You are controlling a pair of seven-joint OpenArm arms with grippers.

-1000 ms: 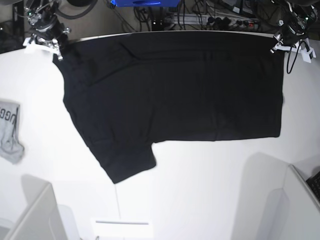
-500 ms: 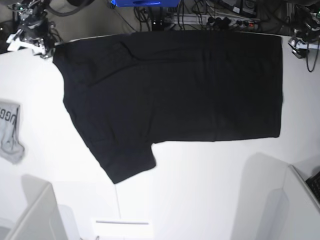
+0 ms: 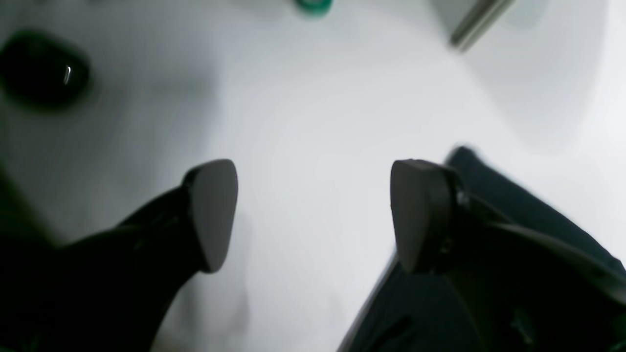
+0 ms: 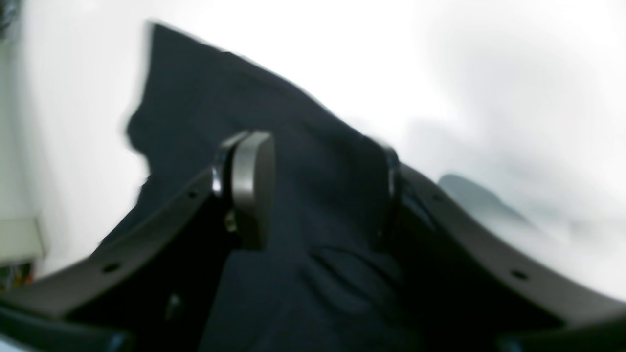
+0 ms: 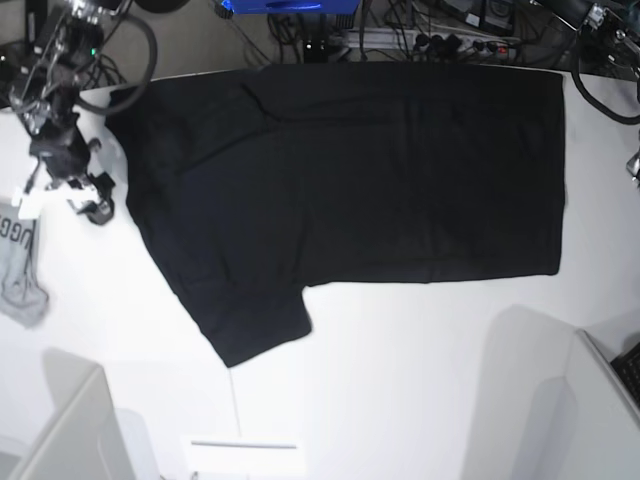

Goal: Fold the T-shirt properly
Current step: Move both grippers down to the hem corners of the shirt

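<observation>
Base view shows the black T-shirt [image 5: 350, 190] spread flat on the white table [image 5: 420, 380], both the left gripper [image 3: 313, 215] and right gripper [image 4: 313, 190] agape and empty; a one-layer pinch could skew the fold.

A white table [image 5: 400, 360] fills most of the base view. At its left edge lies a small grey garment [image 5: 20, 265] with dark lettering — crumpled, partly cut off by the frame. Beyond the far edge, cables and a power strip [image 5: 440, 40] run past a blue object [image 5: 285, 5]. White panels [image 5: 70, 430] stand at both near corners — the right one [image 5: 600, 410] beside a keyboard's corner [image 5: 630, 365].
</observation>
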